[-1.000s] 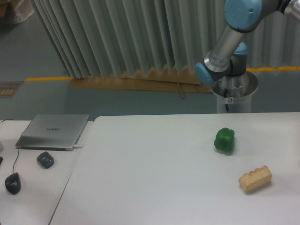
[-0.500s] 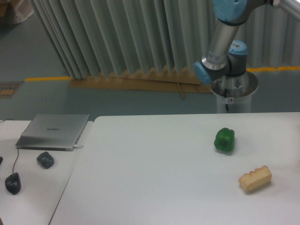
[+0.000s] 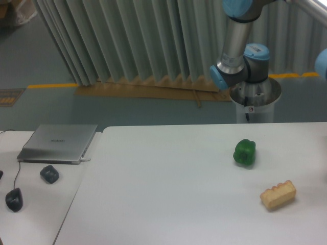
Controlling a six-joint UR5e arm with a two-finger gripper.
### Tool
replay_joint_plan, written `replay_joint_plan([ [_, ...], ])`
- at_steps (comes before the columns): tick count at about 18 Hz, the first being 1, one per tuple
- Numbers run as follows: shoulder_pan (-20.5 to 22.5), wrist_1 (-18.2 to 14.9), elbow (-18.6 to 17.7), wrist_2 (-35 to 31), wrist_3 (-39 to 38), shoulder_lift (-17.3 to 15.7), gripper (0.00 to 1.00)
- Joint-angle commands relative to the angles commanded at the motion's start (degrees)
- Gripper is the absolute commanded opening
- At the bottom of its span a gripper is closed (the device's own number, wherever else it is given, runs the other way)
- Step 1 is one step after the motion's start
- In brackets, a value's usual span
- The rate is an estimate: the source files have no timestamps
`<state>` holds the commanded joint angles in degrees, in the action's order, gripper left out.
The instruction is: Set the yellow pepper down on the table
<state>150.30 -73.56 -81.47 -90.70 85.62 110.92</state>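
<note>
Since the earlier frame the arm [image 3: 236, 48] has swung its upper link more upright, the elbow shifting left and up at the far right of the scene; nothing on the counter [image 3: 168, 194] has shifted. The end effector is out of view, so whether it is open, closed or gripping anything cannot be told. The yellow pepper is not visible anywhere either; it may be held out of frame. On the counter sit a green pepper [image 3: 244, 152] to the right and, nearer and further right, a tan ridged block [image 3: 278, 194], well apart. The risk I see: a descent on the right side could knock either one, or a high release could let the round pepper roll off.
</note>
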Motion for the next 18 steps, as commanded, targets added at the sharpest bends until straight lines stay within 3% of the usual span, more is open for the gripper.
replay_joint_plan([
  [5, -3.1, 1.5, -0.7, -0.1, -3.9, 0.3, 0.44],
  [15, -3.0, 8.3, -1.1, -2.1, -3.4, 4.2, 0.44],
  [18, -3.0, 8.5, -0.8, -3.3, -3.4, 4.7, 0.44],
])
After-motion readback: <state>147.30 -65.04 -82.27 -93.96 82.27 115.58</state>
